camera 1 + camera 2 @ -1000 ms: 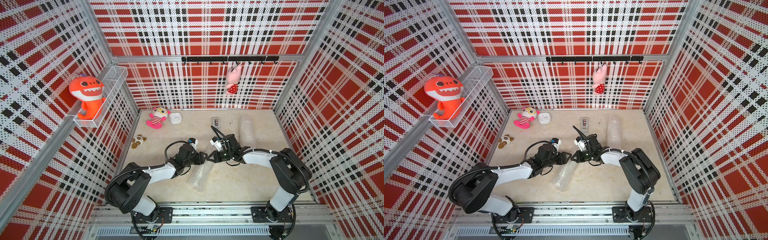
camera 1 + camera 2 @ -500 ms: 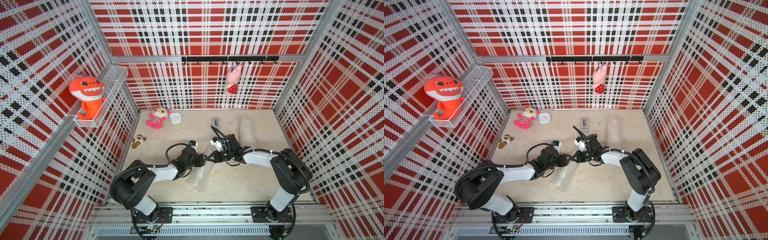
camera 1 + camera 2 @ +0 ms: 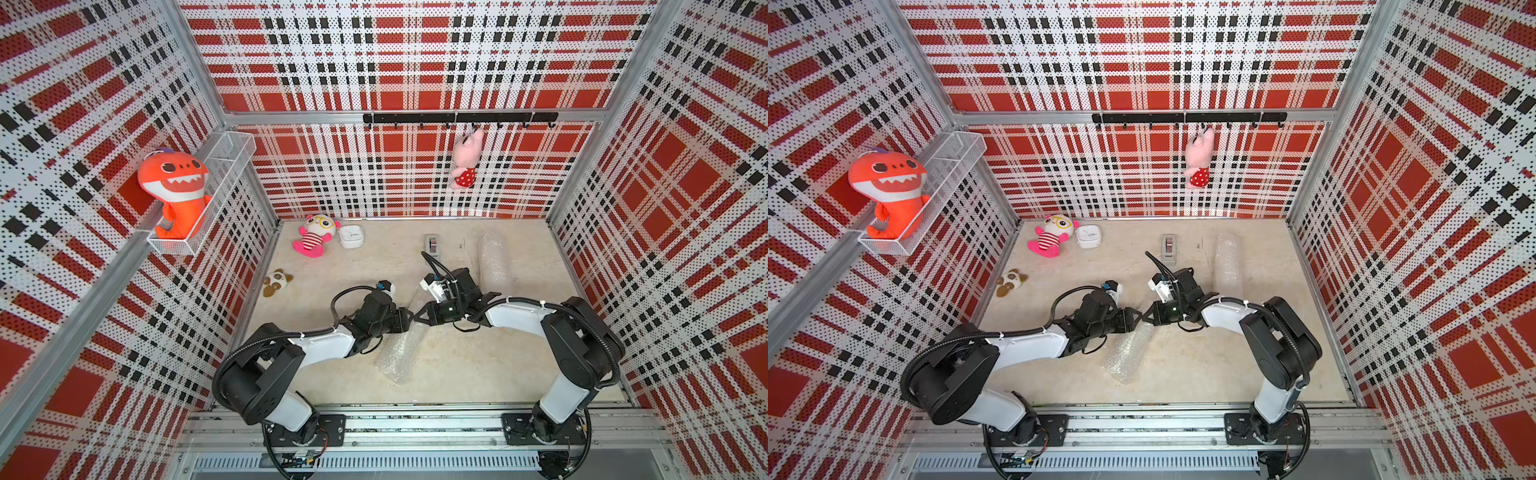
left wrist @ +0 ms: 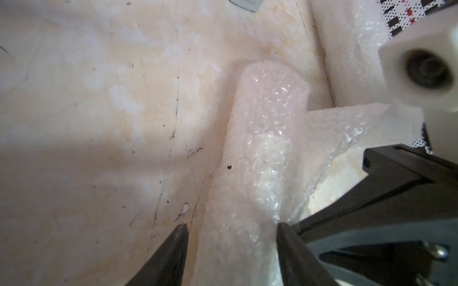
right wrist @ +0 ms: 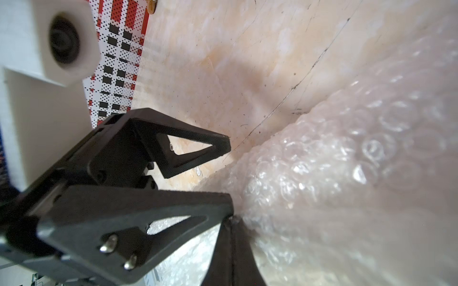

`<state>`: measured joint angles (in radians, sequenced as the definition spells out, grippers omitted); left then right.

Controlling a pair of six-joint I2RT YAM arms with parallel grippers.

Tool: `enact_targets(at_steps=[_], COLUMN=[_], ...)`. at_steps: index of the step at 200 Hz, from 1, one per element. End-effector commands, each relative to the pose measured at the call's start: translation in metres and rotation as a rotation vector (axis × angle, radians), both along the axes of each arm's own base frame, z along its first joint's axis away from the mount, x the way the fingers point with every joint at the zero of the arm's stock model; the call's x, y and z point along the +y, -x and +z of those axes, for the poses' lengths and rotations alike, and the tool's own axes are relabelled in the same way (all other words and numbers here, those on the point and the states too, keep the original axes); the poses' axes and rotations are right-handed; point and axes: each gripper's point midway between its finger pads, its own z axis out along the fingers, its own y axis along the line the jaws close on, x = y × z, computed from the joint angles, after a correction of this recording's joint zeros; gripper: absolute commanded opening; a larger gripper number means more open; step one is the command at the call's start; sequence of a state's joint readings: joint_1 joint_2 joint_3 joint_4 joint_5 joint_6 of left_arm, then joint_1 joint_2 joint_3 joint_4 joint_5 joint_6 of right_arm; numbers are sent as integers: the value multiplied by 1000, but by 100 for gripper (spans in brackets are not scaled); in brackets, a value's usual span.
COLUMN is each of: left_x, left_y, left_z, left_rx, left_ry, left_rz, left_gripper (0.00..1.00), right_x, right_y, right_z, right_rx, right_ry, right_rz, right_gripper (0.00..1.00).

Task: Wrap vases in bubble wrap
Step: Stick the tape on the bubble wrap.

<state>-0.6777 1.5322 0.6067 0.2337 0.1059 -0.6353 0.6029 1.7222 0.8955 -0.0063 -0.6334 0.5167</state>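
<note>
white links point(image 3: 320, 345), black joints point(image 3: 257, 382), looped black cables point(image 3: 338, 296)

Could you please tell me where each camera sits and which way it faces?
Top views: high above the front, looking down on the table; both arms show.
Left wrist: on that arm, looking along the left gripper, jaws open astride the rolled wrap.
Right wrist: on that arm, looking along the right gripper, jaws shut on that wrap.
Shared: each wrist view shows the wrap and the other gripper.

Red plaid perforated walls point(image 3: 395, 62) enclose a scuffed beige marble floor point(image 3: 478, 365) under even light.
</note>
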Motion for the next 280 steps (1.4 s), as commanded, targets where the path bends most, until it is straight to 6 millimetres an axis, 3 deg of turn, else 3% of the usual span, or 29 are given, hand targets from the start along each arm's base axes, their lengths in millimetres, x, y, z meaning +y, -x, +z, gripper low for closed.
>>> enact_targets(at_steps=[1, 21, 48, 82, 173, 200, 228, 259, 280], left_x=[-12, -14, 2, 20, 17, 15, 14, 13, 14], left_y=[4, 13, 28, 37, 35, 35, 34, 34, 35], left_z=[-5, -15, -42, -58, -56, -53, -52, -52, -51], left_rx=[25, 37, 94, 117, 105, 99, 94, 95, 94], left_ry=[20, 5, -59, -143, -158, -152, -147, -146, -141], left_rz=[-34, -28, 2, 34, 19, 15, 14, 15, 17], left_gripper=[61, 60, 59, 59, 57, 57, 57, 56, 55], right_x=[-7, -7, -6, -7, -15, -17, -8, 0, -6], right_y=[7, 6, 2, -7, -19, -8, 10, 5, 2], right_z=[-18, -15, -6, 8, 43, 50, 35, 22, -6], right_rx=[29, 22, 5, -34, -141, -122, -32, 2, 32], right_ry=[72, 72, 75, 102, 144, 116, 12, -19, 62], right_rz=[-8, -12, -10, -21, -46, -37, -21, -35, -62], right_gripper=[0, 0, 0, 9, 29, 21, 9, 5, 0])
